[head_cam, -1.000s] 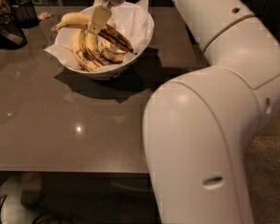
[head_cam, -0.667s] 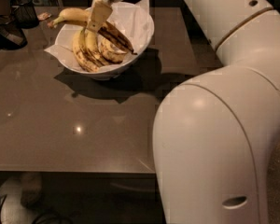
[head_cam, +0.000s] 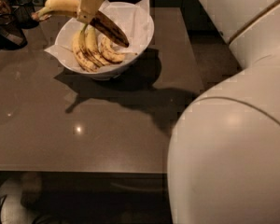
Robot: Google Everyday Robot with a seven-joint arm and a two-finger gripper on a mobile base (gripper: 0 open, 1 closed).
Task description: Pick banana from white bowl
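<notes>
The white bowl (head_cam: pixel 140 36) with a paper lining stands at the far middle of the grey table. My gripper (head_cam: pixel 90 4) is above the bowl's left side, shut on the banana (head_cam: pixel 60 4). The banana is lifted above the bowl; its yellow stem half points left past the rim and its dark brown half (head_cam: pixel 111 30) slopes down to the right over the bowl. Three shorter brown-streaked bananas (head_cam: pixel 91 50) lie in the bowl below it.
A dark mesh basket (head_cam: pixel 7 24) stands at the table's far left. The grey table (head_cam: pixel 107 125) stretches toward me, its near edge at the bottom. My white arm (head_cam: pixel 238 139) fills the right side of the view.
The gripper has lifted the banana up from the other bananas in the bowl. The bowl sits where it was, and my arm is farther to the right in the frame.
</notes>
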